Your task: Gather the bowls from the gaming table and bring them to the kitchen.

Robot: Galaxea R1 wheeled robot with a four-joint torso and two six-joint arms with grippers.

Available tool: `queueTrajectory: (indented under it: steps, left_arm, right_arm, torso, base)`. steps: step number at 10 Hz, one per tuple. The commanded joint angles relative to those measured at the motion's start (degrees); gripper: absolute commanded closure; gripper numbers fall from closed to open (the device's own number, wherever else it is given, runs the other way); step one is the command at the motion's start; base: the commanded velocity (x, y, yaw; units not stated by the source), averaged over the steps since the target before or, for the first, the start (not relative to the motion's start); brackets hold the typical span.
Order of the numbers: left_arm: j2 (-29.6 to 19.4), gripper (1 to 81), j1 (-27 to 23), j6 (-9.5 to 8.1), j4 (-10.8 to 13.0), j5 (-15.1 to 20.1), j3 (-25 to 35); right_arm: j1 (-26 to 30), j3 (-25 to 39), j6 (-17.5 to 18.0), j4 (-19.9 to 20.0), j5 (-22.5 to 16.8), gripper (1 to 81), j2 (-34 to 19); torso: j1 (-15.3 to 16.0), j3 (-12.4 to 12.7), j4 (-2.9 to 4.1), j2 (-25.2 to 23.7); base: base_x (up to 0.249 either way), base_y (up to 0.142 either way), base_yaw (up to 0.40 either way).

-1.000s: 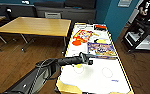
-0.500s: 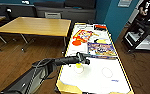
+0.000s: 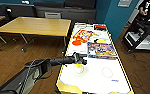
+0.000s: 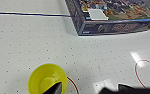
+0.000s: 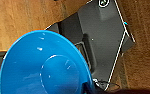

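Yellow bowl [image 4: 47, 78] sits upright on the gaming table [image 3: 96, 77], on its white top near a red circle marking [image 4: 147, 72], well short of the game boxes [image 3: 101, 49]. My left gripper [image 3: 79, 63] hangs just over it; one finger [image 4: 55, 88] reaches the rim, jaws apart, nothing clamped. Blue bowl [image 5: 44, 65] sits in my right wrist view over wood floor [image 5: 21, 20]; can't tell that gripper's jaws.

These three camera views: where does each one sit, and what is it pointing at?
Head view: high on the robot, looking down at the gaming table; the left arm reaches in.
Left wrist view: looks down at the yellow bowl and a game box.
Right wrist view: close on the blue bowl, above wood floor.
Shared: yellow bowl, head and left wrist.
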Motion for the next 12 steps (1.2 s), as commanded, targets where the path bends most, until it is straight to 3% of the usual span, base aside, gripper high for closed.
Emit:
queueTrajectory:
  steps: [1, 3, 4, 9, 11, 12]
  left_arm:
    - [1.02, 1.0, -9.26, -0.11, 1.39, 1.78, 2.06]
    - [1.55, 1.0, -9.26, -0.11, 1.57, 1.87, 1.71]
    - [1.99, 1.0, -9.26, -0.11, 1.66, 1.87, 1.62]
    - [3.49, 1.0, -10.57, -0.37, 1.75, 1.87, 0.74]
    - [3.31, 1.0, -11.36, -2.73, 2.18, 0.48, 0.66]
    - [2.17, 1.0, -11.01, -4.32, 2.28, -4.61, 1.09]
  right_arm:
    - [0.29, 1.11, -0.24, -1.74, -3.71, 81.1, -1.85]
    - [0.30, 1.28, -0.24, -1.74, -3.71, 81.1, -1.85]
    - [0.38, 1.19, -0.24, -1.74, -3.71, 81.1, -1.85]
    - [0.38, 1.63, -0.24, -1.74, -3.71, 81.1, -2.30]
    - [0.38, 1.63, -0.24, -1.74, -3.71, 81.1, -2.38]
    - [0.38, 1.46, -0.24, -1.74, -3.71, 81.1, -2.38]
  torso:
    - [0.00, -2.22, 0.00, 0.00]
    - [0.00, -3.49, 0.00, 0.00]
    - [0.02, -2.56, 0.00, 0.02]
    - [0.05, -2.97, 0.00, 0.04]
    - [0.05, -2.97, 0.00, 0.04]
    - [0.05, -2.97, 0.00, 0.04]
  base:
    - [0.000, 0.000, 0.000]
    - [0.000, 0.000, 0.000]
    - [0.000, 0.000, 0.000]
    - [0.000, 0.000, 0.000]
    - [0.000, 0.000, 0.000]
    - [0.000, 0.000, 0.000]
